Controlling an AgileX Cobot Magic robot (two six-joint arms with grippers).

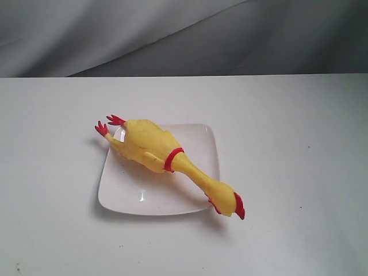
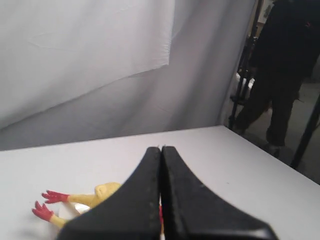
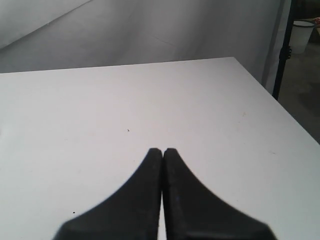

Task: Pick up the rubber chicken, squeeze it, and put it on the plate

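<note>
Rubber chicken: one, lying diagonally across one plate.

The exterior camera looks down across the table; wrist cameras sit low, the left sharing the rubber chicken.

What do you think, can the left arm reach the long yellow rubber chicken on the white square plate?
Probably yes: nothing stands over the rubber chicken or the plate, and the left gripper, shut, has its feet in camera view.
</note>
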